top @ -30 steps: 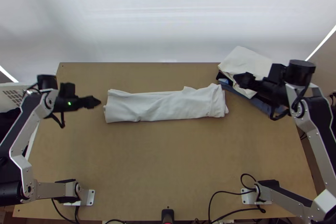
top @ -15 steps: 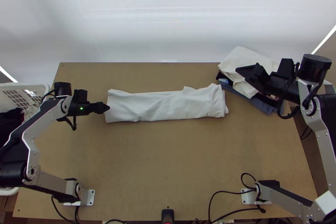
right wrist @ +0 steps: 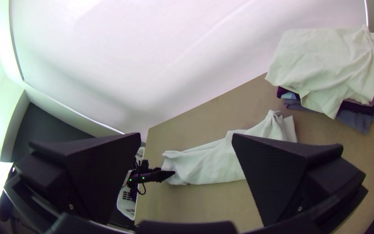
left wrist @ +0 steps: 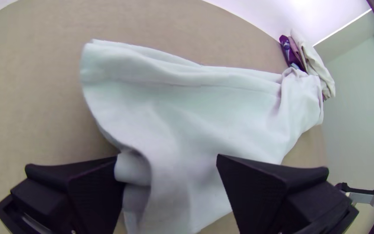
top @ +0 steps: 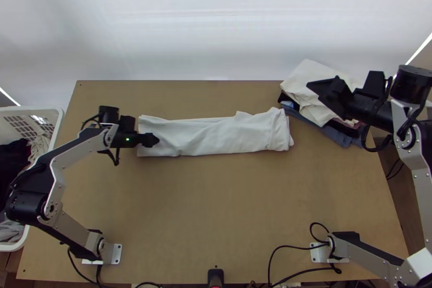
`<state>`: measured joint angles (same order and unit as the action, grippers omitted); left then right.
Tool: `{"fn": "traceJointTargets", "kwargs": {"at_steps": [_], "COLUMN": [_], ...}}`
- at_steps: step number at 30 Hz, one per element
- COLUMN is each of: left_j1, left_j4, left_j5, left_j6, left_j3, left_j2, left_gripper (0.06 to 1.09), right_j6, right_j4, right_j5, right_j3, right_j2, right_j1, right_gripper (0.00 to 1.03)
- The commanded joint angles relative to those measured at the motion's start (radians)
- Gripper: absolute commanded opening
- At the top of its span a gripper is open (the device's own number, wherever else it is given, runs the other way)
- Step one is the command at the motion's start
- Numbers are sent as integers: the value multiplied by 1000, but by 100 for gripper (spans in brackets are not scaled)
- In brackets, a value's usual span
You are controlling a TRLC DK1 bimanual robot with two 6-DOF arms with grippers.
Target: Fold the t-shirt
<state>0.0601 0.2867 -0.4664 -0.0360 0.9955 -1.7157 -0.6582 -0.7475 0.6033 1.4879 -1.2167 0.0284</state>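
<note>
The white t-shirt [top: 216, 135] lies folded into a long narrow strip across the table, somewhat wrinkled. My left gripper [top: 153, 140] is over its left end in the top view. In the left wrist view, my left gripper [left wrist: 169, 167] is open, with part of the shirt [left wrist: 187, 117] between its fingers. My right gripper [top: 318, 87] is above the pile of folded clothes in the top view; in the right wrist view my right gripper [right wrist: 187, 138] stands open and holds nothing, the shirt [right wrist: 213, 162] showing beyond it.
A pile of folded clothes with a cream cloth [top: 305, 77] on top sits at the table's far right corner. A white basket [top: 58, 120] with garments stands at the left edge. Cables [top: 294, 274] run along the near edge.
My left gripper has moved right, from beside the shirt to over its left end. The right gripper has shifted slightly over the pile and risen. The shirt lies as before.
</note>
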Motion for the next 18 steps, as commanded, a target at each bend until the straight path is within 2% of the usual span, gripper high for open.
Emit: {"fn": "traceJointTargets", "kwargs": {"at_steps": [1,3,4,6,14,18], "left_j1": [32,21,3,-55,-393,-502], "left_j4": [12,9,17,19,172,266], "left_j5": [-3,32,32,34,14,8], "left_j6": [-45,-56,-53,-38,200,274], "left_j3": [3,6,6,5,42,103], "left_j2": [11,30,38,50,64,70], "left_gripper": [55,13,10,10,10,10], "right_j6": [-26,-26,-26,-24,-3,6], "right_j4": [-12,-12,-12,-12,-9,-1], "right_j5": [10,10,10,10,10,10], "right_j3": [15,9,6,-3,-44,-63], "right_j2": [6,9,11,14,26,26], "right_j1": [-2,-2,-2,-2,-2,-2], "right_gripper": [99,99,99,99,99,99]}}
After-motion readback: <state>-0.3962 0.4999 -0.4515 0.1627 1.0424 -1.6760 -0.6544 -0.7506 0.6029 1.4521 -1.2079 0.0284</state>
